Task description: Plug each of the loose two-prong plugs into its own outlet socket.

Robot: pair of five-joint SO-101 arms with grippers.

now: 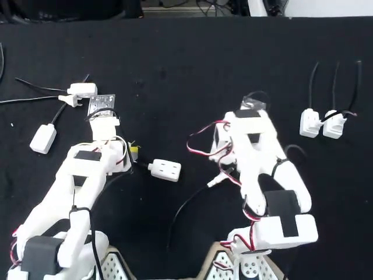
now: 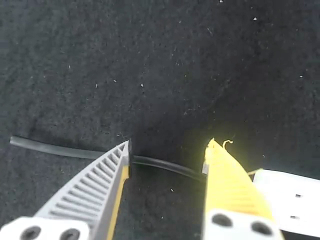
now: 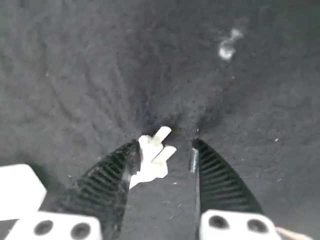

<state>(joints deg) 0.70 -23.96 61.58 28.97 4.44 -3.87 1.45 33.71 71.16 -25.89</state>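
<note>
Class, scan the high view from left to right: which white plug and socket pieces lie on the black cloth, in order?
Left block → plug → socket → inner right block → far right block.

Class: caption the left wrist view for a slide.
Open left gripper straddles a black cable on the table, white outlet block alongside.

White arms (image 1: 76, 181) carry black patches and red wires; left tool (image 2: 168, 145) is ribbed grey and yellow, right tool (image 3: 165, 144) black.
</note>
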